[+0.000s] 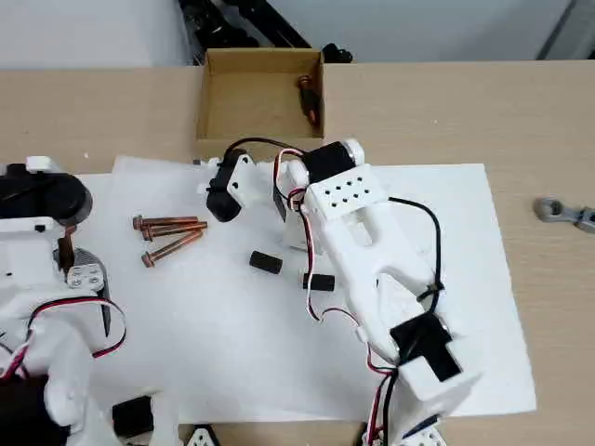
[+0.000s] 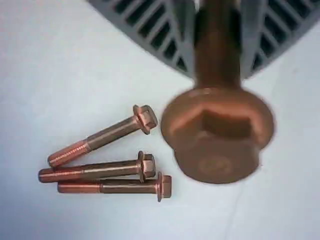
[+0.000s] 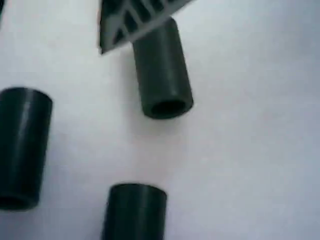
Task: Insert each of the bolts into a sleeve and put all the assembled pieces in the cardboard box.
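My left gripper is shut on a copper bolt, which hangs head down above the white paper at the table's left. Three more bolts lie close together on the paper. My right gripper is open and empty above a black sleeve lying on the paper. Two more loose sleeves lie near it, one left of the other. The cardboard box stands at the back with one assembled piece against its right wall.
A white paper sheet covers the middle of the wooden table. A metal wrench lies at the right edge. The right arm's white body stretches across the paper's centre; free paper lies between the two arms.
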